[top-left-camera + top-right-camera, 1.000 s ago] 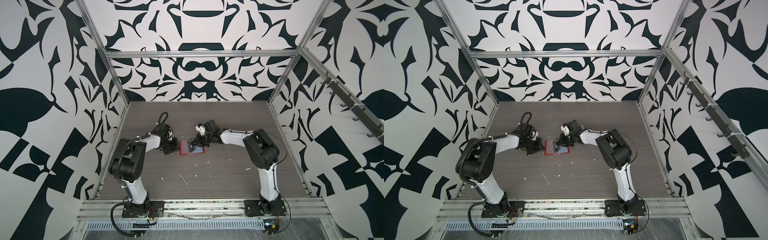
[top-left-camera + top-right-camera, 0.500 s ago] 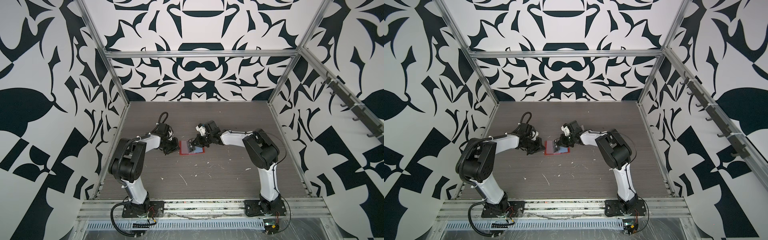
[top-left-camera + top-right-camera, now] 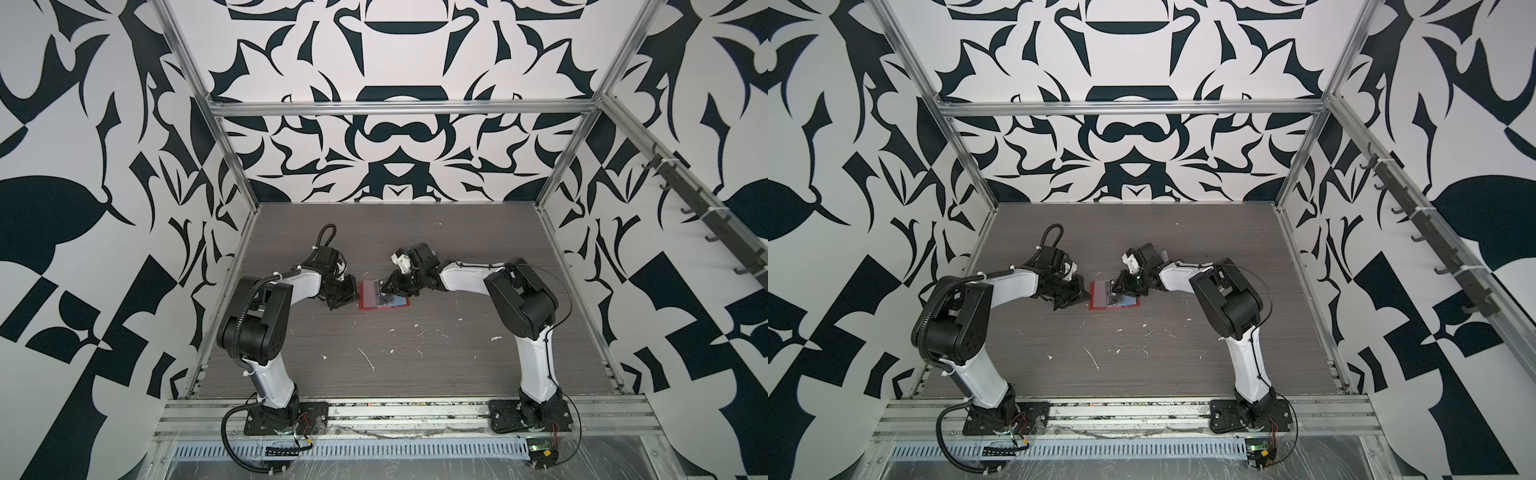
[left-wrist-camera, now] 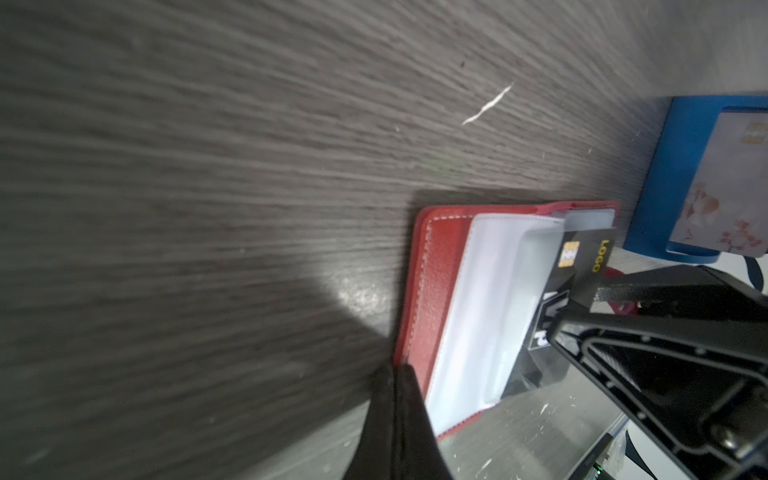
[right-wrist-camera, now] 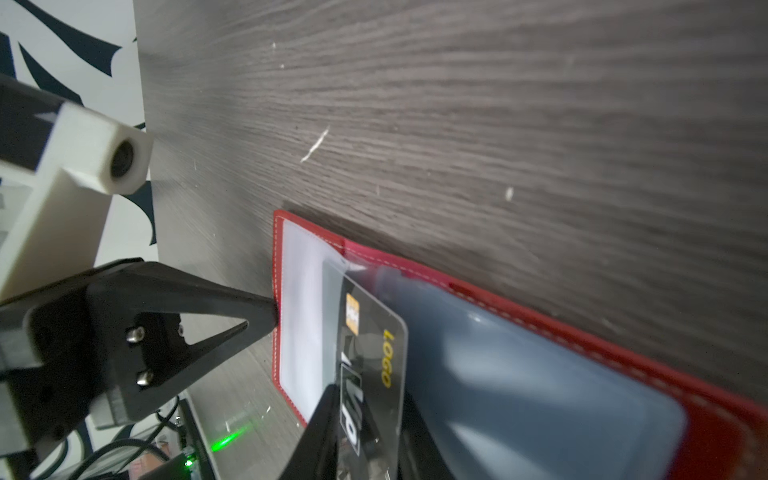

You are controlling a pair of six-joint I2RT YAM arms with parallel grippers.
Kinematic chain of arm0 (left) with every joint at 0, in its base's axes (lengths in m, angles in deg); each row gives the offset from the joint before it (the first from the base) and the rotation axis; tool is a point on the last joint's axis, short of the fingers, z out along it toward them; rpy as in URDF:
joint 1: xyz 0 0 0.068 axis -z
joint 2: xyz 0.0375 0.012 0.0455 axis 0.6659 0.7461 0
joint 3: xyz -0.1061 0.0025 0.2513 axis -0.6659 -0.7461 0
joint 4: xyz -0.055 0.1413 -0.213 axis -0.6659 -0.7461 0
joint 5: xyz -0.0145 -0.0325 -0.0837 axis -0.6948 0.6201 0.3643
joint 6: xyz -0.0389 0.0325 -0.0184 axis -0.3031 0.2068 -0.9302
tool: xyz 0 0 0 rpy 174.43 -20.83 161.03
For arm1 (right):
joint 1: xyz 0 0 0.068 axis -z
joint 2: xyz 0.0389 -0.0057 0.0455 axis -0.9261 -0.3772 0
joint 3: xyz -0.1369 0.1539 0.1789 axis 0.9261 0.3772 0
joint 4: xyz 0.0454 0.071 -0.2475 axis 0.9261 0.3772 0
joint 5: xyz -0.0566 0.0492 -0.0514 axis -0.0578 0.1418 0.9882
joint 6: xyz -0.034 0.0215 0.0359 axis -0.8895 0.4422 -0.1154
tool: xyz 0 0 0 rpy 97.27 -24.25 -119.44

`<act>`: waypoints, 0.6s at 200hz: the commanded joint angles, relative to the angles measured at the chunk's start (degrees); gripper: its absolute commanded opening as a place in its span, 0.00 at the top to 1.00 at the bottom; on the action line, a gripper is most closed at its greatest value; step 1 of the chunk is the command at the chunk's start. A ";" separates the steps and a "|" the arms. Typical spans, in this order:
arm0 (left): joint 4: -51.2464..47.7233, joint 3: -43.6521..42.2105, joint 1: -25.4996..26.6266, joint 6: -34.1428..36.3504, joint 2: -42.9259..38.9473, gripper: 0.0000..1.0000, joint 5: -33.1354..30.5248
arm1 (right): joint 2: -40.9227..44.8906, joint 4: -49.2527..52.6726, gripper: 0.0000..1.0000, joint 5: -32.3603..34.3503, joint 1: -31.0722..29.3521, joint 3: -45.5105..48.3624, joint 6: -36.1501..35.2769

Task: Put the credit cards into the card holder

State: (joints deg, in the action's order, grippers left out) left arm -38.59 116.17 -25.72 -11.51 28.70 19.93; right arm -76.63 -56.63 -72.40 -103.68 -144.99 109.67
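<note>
Right gripper stood parted around black card marked "LOGO", "VIP", chip end angled into card holder; left gripper closed at its edge.

The card holder lies open and flat mid-bench, red with pale stitching and clear pockets on both leaves. A dark card (gold chip, yellow "LOGO", white "VIP") slants over the fold. Its chip end is at a pocket's mouth; how far in it sits is unclear. A light blue card lies flat under the plastic of one leaf. A pale blossom-printed card stands in a blue rack just beyond the holder.
</note>
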 commanded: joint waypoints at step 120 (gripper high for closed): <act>-2.54 -2.18 -0.04 0.94 0.13 1.00 -0.36 | 2.94 23.80 0.35 19.18 -4.97 -9.61 -11.57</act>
State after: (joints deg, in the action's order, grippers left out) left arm -38.06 115.78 -25.72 -11.45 28.65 20.91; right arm -75.60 -40.57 -59.55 -108.07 -152.84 100.71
